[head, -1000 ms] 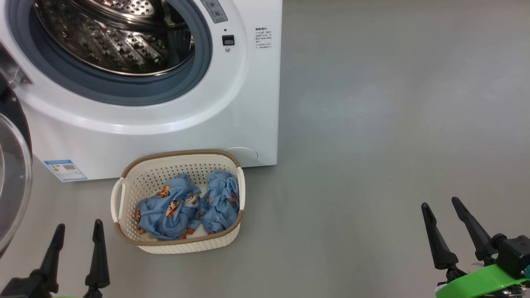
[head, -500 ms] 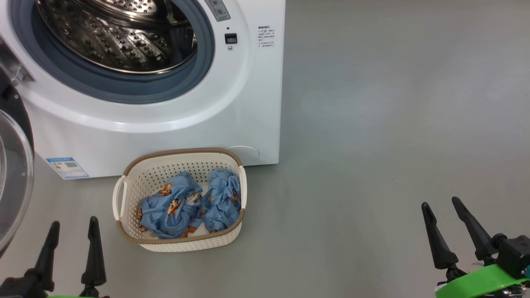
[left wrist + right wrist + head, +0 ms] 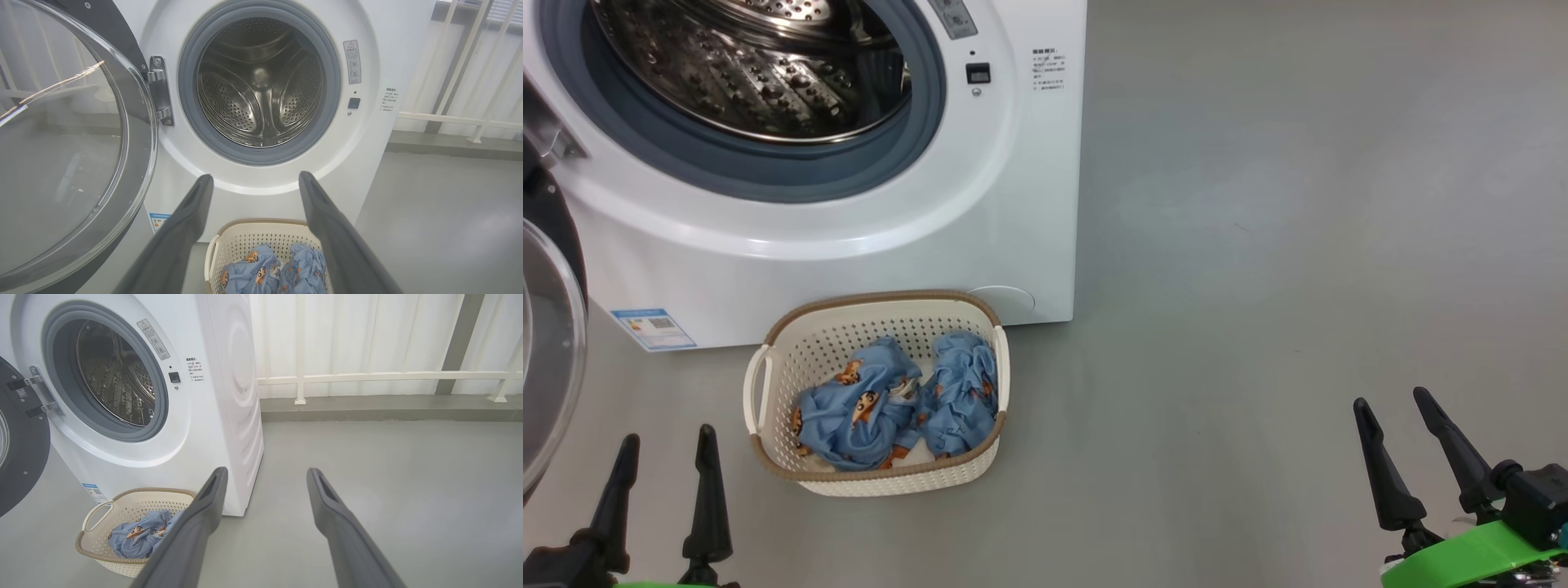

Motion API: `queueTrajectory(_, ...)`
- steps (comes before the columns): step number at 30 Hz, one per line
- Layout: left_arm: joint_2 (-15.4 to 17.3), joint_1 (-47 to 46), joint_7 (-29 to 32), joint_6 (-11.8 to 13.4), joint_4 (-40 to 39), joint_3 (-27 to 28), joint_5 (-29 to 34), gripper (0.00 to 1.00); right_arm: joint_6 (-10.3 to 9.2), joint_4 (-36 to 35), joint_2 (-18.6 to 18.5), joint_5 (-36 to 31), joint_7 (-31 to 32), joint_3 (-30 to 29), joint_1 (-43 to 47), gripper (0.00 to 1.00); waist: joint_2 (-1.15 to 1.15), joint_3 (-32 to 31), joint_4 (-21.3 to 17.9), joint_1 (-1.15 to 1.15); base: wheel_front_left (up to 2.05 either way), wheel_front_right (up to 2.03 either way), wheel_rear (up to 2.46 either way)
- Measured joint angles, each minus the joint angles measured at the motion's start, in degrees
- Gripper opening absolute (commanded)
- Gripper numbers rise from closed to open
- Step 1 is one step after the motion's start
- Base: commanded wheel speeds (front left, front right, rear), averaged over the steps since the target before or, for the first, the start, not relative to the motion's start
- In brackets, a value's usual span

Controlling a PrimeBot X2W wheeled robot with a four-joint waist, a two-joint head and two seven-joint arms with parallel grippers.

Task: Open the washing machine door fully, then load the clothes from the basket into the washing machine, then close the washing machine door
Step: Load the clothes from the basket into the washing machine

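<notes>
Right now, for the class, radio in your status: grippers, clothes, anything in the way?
Left gripper open, empty; right gripper open, empty. Washing machine door stands open; clothes in basket. Nothing seen blocking drum.

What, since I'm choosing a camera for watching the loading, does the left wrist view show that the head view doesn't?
Left wrist view adds: the drum's back wall and a white railing beside the washing machine. Head view adds: the right gripper, open above the grey floor, and the near rim of the basket. Both: the open washing machine door, the clothes in the basket, and the open left gripper.
</notes>
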Motion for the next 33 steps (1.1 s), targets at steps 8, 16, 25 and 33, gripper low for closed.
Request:
queueTrajectory(8,0.0,0.0,0.0,0.0,-0.2,0.0,0.0,1.00,0.00,0.0,0.1,0.0,0.0,0.0,0.0,1.00,0.00,0.3,0.0,0.00,1.24,-1.24,0.00)
queueTrajectory(16,0.0,0.0,0.0,0.0,-0.2,0.1,0.0,1.00,0.00,-0.1,0.1,0.0,0.0,0.0,0.0,1.00,0.00,0.3,0.0,0.00,1.35,-1.51,0.15)
queueTrajectory(25,-0.2,-0.1,0.0,0.0,0.1,1.5,0.5,1.00,0.00,-0.1,0.1,0.0,0.0,0.1,-0.1,1.00,0.00,0.5,0.2,0.00,0.72,-1.07,0.35)
queueTrajectory(33,0.0,-0.1,0.0,0.0,0.2,-0.3,1.3,1.00,0.00,-0.1,0.2,0.0,0.0,0.2,-0.1,1.00,0.00,0.8,0.3,0.00,0.07,-0.08,0.00)
